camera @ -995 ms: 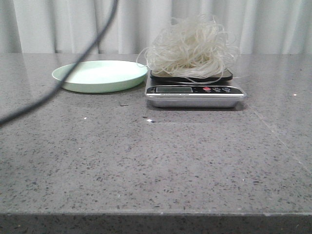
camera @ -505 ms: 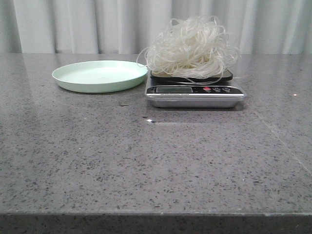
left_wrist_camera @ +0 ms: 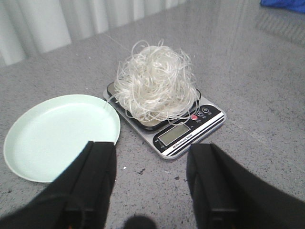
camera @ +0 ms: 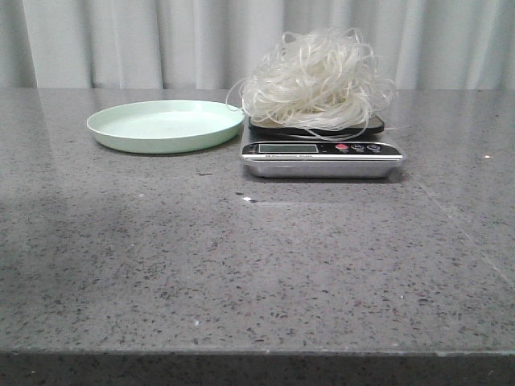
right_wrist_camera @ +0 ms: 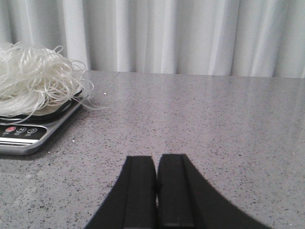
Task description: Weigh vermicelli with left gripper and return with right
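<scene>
The vermicelli [camera: 314, 76] is a fluffy whitish nest resting on the kitchen scale [camera: 322, 153] at the back middle of the table. It also shows in the left wrist view [left_wrist_camera: 155, 86] and the right wrist view [right_wrist_camera: 33, 78]. The pale green plate [camera: 165, 125] lies empty to the left of the scale. My left gripper [left_wrist_camera: 152, 152] is open and empty, held above the table in front of the plate and scale. My right gripper [right_wrist_camera: 156, 164] is shut and empty, low over the table to the right of the scale. Neither gripper shows in the front view.
The grey speckled table [camera: 257, 265] stretches from the scale to the front edge. A white curtain [camera: 201, 40] hangs behind. A few dark crumbs [camera: 241, 195] lie in front of the scale. A blue object [left_wrist_camera: 286, 5] sits at a corner of the left wrist view.
The left arm's black cable, which crossed the left of the front view a second ago, has gone out of that view. The vermicelli, scale and plate have not moved.
</scene>
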